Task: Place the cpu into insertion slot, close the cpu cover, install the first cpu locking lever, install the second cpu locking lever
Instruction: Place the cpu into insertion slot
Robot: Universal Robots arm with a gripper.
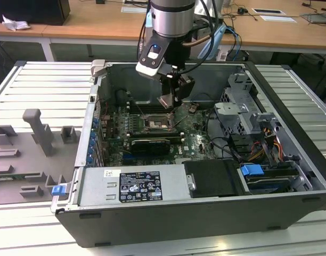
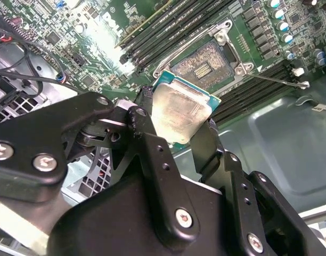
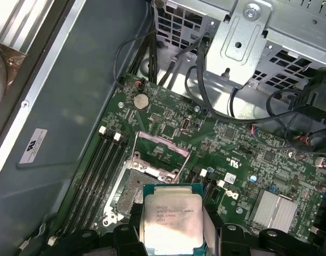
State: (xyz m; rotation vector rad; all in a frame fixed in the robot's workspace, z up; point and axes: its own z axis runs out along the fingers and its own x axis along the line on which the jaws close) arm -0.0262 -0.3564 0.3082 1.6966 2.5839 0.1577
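First step: I held the chip (image 2: 180, 109) over the slot (image 2: 203, 66).
My claw (image 2: 175, 127) was clenched on the chip, tilted just above the open slot near the board's (image 1: 195, 138) middle; seating it, I judged, called for levelling and squaring.

A robotics laboratory or test workshop is indicated. An opened desktop computer case (image 1: 205, 226) is laid on a ribbed aluminium tabletop (image 1: 40, 85), with grey block fixtures (image 1: 38, 133) set beside it at the exterior view's left. An industrial robot arm (image 1: 172, 18) is positioned over the case, a cpu (image 3: 171, 224) being clamped in its end effector (image 2: 176, 125). Wooden desks (image 1: 99, 24) strewn with papers (image 1: 277, 17) are seen behind.
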